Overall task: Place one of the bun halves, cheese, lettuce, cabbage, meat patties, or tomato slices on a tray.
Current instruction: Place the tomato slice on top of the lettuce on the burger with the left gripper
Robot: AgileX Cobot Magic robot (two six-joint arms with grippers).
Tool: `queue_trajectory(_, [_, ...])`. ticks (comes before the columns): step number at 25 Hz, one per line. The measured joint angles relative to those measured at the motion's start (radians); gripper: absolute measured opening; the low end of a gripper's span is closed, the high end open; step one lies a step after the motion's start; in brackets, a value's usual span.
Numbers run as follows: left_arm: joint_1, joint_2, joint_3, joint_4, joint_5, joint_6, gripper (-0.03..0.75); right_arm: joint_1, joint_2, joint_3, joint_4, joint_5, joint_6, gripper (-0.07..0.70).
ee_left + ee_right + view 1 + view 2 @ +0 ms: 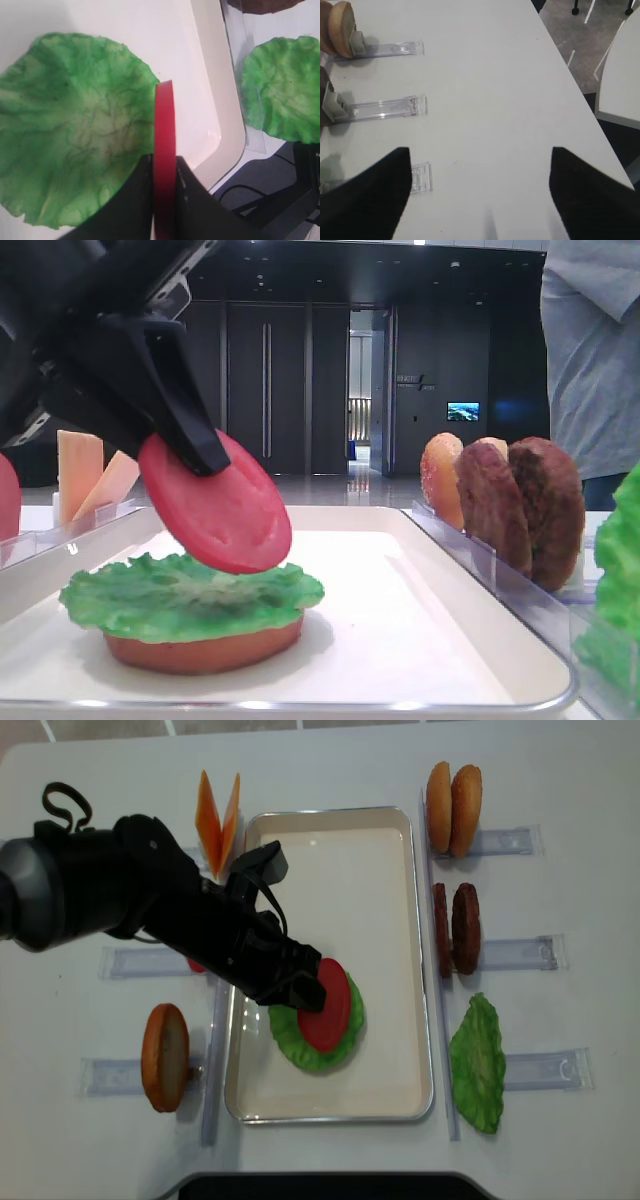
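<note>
- Gripped on edge between the shut jaws of the left gripper (165,185), a tomato slice (164,150) fills the foreground of the left wrist view, a thin red band just beside the ruffled lettuce leaf (75,125).
- Seen from the high exterior view, the matte red disc (215,505) hangs tilted just above the lettuce (190,595), faint dents showing on its face.
- Beneath the leaf sits a flat orange-tan bun half (205,650) on the white tray (400,640).
- From overhead, the slice (327,1004) lies over the green leaf in the lower half of the tray (390,1050).
- Black fingers (365,200) of the right gripper stand wide apart over bare table, holding nothing.
- Whether the slice touches the lettuce cannot be told.
</note>
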Motion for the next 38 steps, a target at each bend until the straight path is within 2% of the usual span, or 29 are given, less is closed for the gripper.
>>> queue_trajectory(6, [0.001, 0.000, 0.000, -0.016, -0.027, 0.027, 0.051, 0.000, 0.000, 0.000, 0.000, 0.000, 0.000, 0.539])
queue_trajectory(13, [0.001, 0.000, 0.000, -0.059, -0.027, 0.072, 0.051, 0.000, 0.000, 0.000, 0.000, 0.000, 0.000, 0.539])
queue_trajectory(38, [0.001, 0.047, 0.000, -0.052, -0.010, 0.074, 0.051, 0.000, 0.000, 0.000, 0.000, 0.000, 0.000, 0.539])
